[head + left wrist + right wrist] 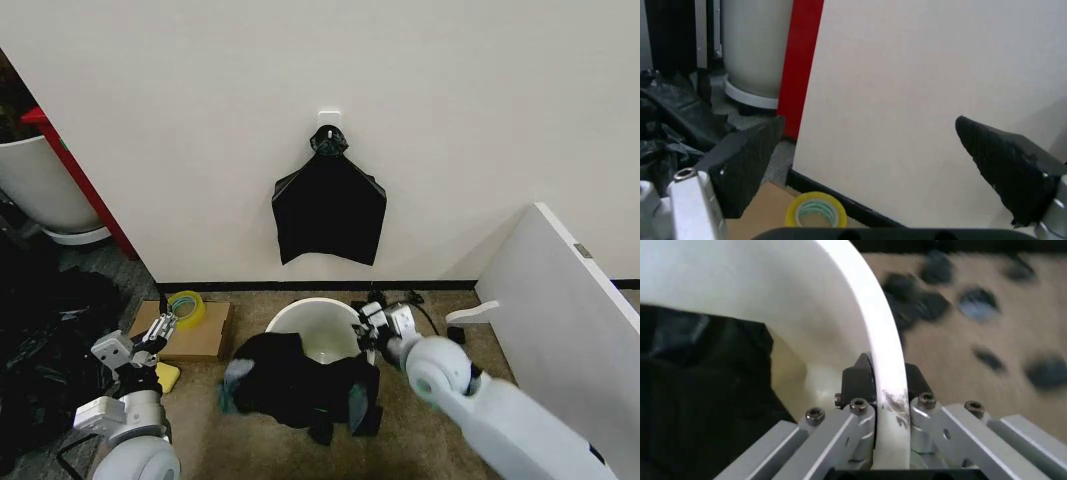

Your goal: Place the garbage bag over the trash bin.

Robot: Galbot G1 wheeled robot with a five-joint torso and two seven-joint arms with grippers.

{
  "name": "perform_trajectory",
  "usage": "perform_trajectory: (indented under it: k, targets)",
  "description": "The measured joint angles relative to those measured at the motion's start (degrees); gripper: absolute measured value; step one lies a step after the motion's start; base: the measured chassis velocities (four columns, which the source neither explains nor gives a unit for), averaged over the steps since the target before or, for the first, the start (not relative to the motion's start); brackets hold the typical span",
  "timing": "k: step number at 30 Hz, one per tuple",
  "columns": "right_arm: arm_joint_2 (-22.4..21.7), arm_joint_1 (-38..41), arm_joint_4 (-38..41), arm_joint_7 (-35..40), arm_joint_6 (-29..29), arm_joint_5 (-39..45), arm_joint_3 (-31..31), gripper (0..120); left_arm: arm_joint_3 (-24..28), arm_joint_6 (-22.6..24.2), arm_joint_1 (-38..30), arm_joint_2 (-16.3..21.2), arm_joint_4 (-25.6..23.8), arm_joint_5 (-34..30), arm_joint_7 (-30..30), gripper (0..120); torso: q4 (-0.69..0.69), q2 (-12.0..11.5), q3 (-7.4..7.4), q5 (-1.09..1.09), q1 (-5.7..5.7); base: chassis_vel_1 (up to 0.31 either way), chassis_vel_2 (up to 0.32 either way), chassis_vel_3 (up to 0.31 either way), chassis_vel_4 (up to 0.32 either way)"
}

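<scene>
Two big white robot arms fill the near edge of the head view, and the right gripper (374, 322) is the one doing the work. Its fingers are pinched tight on the rim of the trash bin (300, 316), one finger inside the wall and one outside, as the right wrist view shows close up (883, 395). That bin stands on the brown carpet (440, 310) near the wall's black baseboard. The garbage bag (295, 385) hangs in a crumpled heap over the bin's near side, so the far half of the mouth is bare and white. From the pinching gripper, the bag lies toward the robot's left and a little nearer its body. The left gripper (152, 335) waits with its fingers spread wide, holding nothing, well off to the left above a flat cardboard sheet (205, 335) with a yellow tape roll (186, 305). I think the bag must be pulled away from the robot to cover the bare far rim.
</scene>
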Motion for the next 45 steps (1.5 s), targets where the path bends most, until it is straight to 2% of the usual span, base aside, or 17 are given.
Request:
perform_trajectory:
  k: [5, 8, 11, 14, 20, 22, 23, 24, 27, 30, 32, 33, 37, 38, 40, 41, 45]
  targets:
    - [2.5, -8.0, 4.3, 9.8, 9.3, 2.2, 2.5, 0, 0.3, 0.0, -0.2, 0.0, 0.1, 0.0, -0.4, 100, -0.02, 0.0, 0.00, 0.00, 0.00, 0.000, 0.000, 0.000, 0.000]
    - [6.1, -13.0, 4.3, 14.5, 16.8, -1.9, 3.7, 0, 0.5, 0.0, -0.3, 0.0, 0.3, 0.2, -0.6, 100, -0.01, 0.0, 0.00, 0.01, 0.00, 0.000, 0.000, 0.000, 0.000]
    - [7.3, -13.9, 4.1, 15.8, 18.4, -2.9, 4.1, 0, 0.5, 0.0, -0.3, -0.1, 0.3, 0.2, -0.6, 100, 0.00, 0.0, 0.00, 0.01, 0.00, 0.000, 0.000, 0.000, 0.000]
    - [11.8, -15.4, 3.0, 21.0, 23.3, -6.2, 5.1, 0, 0.6, 0.0, 0.0, 0.0, -0.1, 0.5, -0.9, 100, 0.00, 0.0, 0.00, 0.00, 0.00, 0.000, 0.000, 0.000, 0.000]
    - [16.0, -15.9, 1.7, 23.9, 25.3, -9.1, 4.8, 1, 0.3, 0.1, 0.6, 0.2, -0.8, 0.8, -1.5, 100, 0.00, 0.0, -0.01, -0.01, 0.00, 0.000, 0.000, 0.000, 0.000]
    - [15.9, -16.2, 1.8, 23.8, 25.2, -10.1, 4.3, 10, 0.2, 0.1, 0.7, 0.2, -0.9, 0.9, -1.7, 100, -0.01, 0.0, 0.00, -0.01, 0.00, 0.000, 0.000, 0.000, 0.000]
    - [15.6, -16.3, 2.2, 23.6, 25.2, -10.5, 4.2, 10, 0.1, 0.1, 0.7, 0.3, -0.9, 1.0, -1.8, 100, 0.00, 0.0, 0.00, 0.01, 0.00, 0.000, 0.000, 0.000, 0.000]
    - [15.3, -16.4, 2.9, 23.4, 25.3, -10.9, 4.2, 18, 0.1, 0.1, 0.7, 0.3, -0.9, 1.0, -1.9, 100, 0.00, 0.0, 0.01, 0.03, 0.00, 0.000, 0.000, 0.000, 0.000]
    - [14.4, -16.5, 4.9, 22.7, 25.7, -12.8, 4.1, 25, 0.1, 0.1, 0.7, 0.3, -0.8, 1.1, -2.1, 100, 0.00, 0.0, 0.01, 0.02, 0.00, 0.000, 0.000, 0.000, 0.000]
    - [12.4, -17.0, 8.0, 18.9, 27.4, -20.2, 3.7, 36, 0.1, 0.2, 0.6, 0.3, -0.4, 1.2, -2.2, 100, 0.00, 0.0, 0.01, 0.02, 0.00, 0.000, 0.000, 0.000, 0.000]
    - [10.2, -17.8, 10.5, 11.6, 30.6, -28.5, 3.5, 46, 0.3, 0.2, 0.5, 0.3, 0.0, 1.2, -2.2, 100, 0.00, 0.0, 0.01, 0.01, 0.00, 0.000, 0.000, 0.000, 0.000]
    - [10.2, -17.8, 10.5, 11.6, 30.6, -28.5, 3.5, 46, 0.3, 0.2, 0.5, 0.3, 0.0, 1.2, -2.2, 100, 0.00, 0.0, 0.01, 0.01, 0.00, 0.000, 0.000, 0.000, 0.000]
    - [4.3, -19.0, 11.2, -7.8, 38.8, -43.9, 2.5, 62, 0.8, 0.6, 0.3, 0.2, 0.4, 1.4, -2.2, 100, -0.01, 0.0, 0.00, 0.02, 0.00, 0.000, 0.000, 0.000, 0.000]
    - [2.3, -19.0, 11.5, -12.3, 38.4, -45.8, 1.3, 68, 1.0, 0.7, 0.2, 0.2, 0.4, 1.5, -2.2, 100, 0.00, 0.0, 0.01, 0.02, 0.00, 0.000, 0.000, 0.000, 0.000]
    - [-1.2, -17.9, 13.0, -17.7, 32.1, -46.1, -1.8, 76, 1.1, 1.1, 0.2, 0.1, 0.5, 1.6, -2.2, 100, 0.00, 0.0, 0.00, 0.00, 0.00, 0.000, 0.000, 0.000, 0.000]
    - [-1.2, -17.9, 13.0, -17.7, 32.1, -46.1, -1.8, 76, 1.1, 1.1, 0.2, 0.1, 0.5, 1.6, -2.2, 100, 0.00, 0.0, 0.00, 0.00, 0.00, 0.000, 0.000, 0.000, 0.000]
    - [-4.9, -14.7, 15.2, -21.7, 20.5, -40.9, -7.1, 91, 1.2, 1.5, 0.4, -0.1, 0.3, 2.0, -2.3, 100, 0.01, 0.0, 0.01, 0.02, 0.00, 0.000, 0.000, 0.000, 0.000]
